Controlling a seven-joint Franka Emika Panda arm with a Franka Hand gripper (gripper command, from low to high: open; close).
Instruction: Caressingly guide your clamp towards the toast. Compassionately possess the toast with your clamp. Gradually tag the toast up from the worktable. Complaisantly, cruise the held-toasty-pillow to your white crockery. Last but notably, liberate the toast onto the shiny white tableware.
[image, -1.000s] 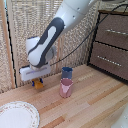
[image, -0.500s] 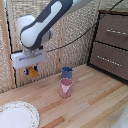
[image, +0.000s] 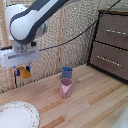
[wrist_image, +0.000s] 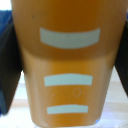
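The toast (image: 24, 73) hangs long axis vertical, clamped between the fingers (image: 17, 73) of the clamp (image: 22, 70), raised above the desk (image: 85, 102).

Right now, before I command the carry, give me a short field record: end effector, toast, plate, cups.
end effector: raised above the worktable, shut on the toast
toast: orange, held between the dark fingers, off the table; it fills the wrist view
plate: white, patterned rim, on the table at the exterior view's lower left, nothing on it
cups: pink cup in front of blue cup, mid-table
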